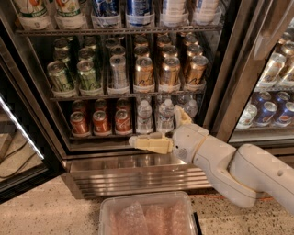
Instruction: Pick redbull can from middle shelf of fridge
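The redbull can (pixel 118 71) is a slim silver can standing upright at the front of the middle shelf (pixel 128 96), between green cans (pixel 87 73) on its left and gold cans (pixel 144 72) on its right. More silver cans stand behind it. The fridge (pixel 138 176) is open in front of me. My gripper (pixel 154 125) is open and empty. It hangs in front of the lower shelf, below and to the right of the redbull can. One finger (pixel 148 143) points left and the other finger (pixel 181 115) points up in front of the water bottles (pixel 144 115).
Red cans (pixel 100 121) and water bottles fill the lower shelf, large bottles (pixel 138 10) the top one. The neighbouring cooler with blue cans (pixel 268 113) stands at the right. A clear plastic bin (pixel 147 215) sits on the floor below. The fridge's open door (pixel 18 137) is at the left.
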`<state>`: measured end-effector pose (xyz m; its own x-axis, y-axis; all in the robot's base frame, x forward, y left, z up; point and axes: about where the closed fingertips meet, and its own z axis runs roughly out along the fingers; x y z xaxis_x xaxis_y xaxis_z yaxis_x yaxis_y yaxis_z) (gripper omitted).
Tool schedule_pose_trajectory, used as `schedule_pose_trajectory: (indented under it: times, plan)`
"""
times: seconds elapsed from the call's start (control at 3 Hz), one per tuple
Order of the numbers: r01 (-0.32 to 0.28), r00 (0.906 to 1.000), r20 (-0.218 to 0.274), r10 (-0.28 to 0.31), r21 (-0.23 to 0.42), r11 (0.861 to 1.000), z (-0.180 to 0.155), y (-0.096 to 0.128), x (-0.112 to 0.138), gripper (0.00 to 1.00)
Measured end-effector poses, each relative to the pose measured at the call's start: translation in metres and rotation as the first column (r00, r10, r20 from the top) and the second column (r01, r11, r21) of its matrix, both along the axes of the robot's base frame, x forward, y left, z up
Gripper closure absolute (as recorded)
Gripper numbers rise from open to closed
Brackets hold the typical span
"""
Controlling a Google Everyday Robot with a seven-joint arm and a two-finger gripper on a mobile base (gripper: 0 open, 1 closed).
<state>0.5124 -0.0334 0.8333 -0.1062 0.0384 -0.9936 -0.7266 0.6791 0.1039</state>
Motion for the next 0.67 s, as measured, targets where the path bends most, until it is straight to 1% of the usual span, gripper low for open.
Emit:
schedule_pose_trajectory:
  times: [0.33,0.67]
  plan:
    - [0.007,0.9993,0.036,-0.007,0.007,1.000,0.0006,0.0161,0.0076,0.00]
    - [0.018,0.9993,0.031,-0.019,0.051,0.999,0.0011,0.0223,0.0112,0.00]
